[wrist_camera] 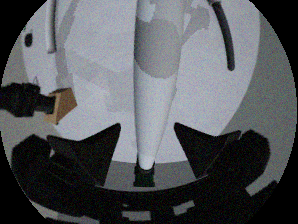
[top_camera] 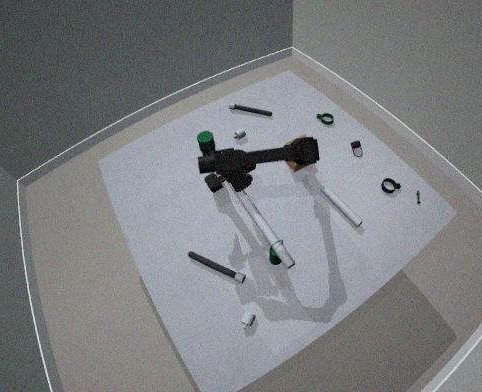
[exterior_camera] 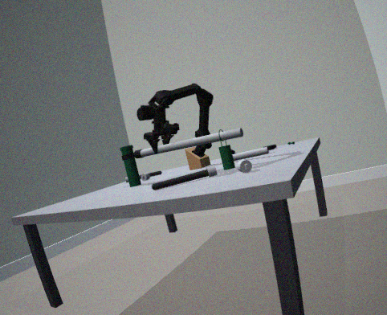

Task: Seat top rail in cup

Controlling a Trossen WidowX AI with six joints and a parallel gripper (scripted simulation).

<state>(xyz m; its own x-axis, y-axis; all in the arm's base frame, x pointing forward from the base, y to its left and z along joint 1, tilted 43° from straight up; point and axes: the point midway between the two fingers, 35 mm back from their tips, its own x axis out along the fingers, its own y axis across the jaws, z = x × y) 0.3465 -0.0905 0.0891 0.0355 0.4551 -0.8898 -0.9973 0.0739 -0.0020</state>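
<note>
Spread wide, my claw (top_camera: 229,181) (exterior_camera: 160,147) (wrist_camera: 148,125) held nothing; its fingertips stood on either side of the white rail (top_camera: 262,222) (exterior_camera: 193,141) (wrist_camera: 155,100), with a visible gap on each side in the wrist view. The rail ran at a slant above the desk (top_camera: 170,220) (exterior_camera: 241,190) (wrist_camera: 100,50), between two upright green posts. Its cut end met the dark end cup (exterior_camera: 137,153) beside the big post (exterior_camera: 132,170) (wrist_camera: 144,178); how deeply it was seated, I could not tell. The brace band (exterior_camera: 127,157) encircled that post just below the post cap (top_camera: 205,139) (exterior_camera: 126,149). Toward its other end, the rail passed through the wire loop (top_camera: 278,242) (exterior_camera: 221,132) above the shorter post (top_camera: 275,255) (exterior_camera: 226,157) and extended beyond it. A dark rod with a pale tip (top_camera: 215,266) (exterior_camera: 181,179) lay on the desk near the posts.
</note>
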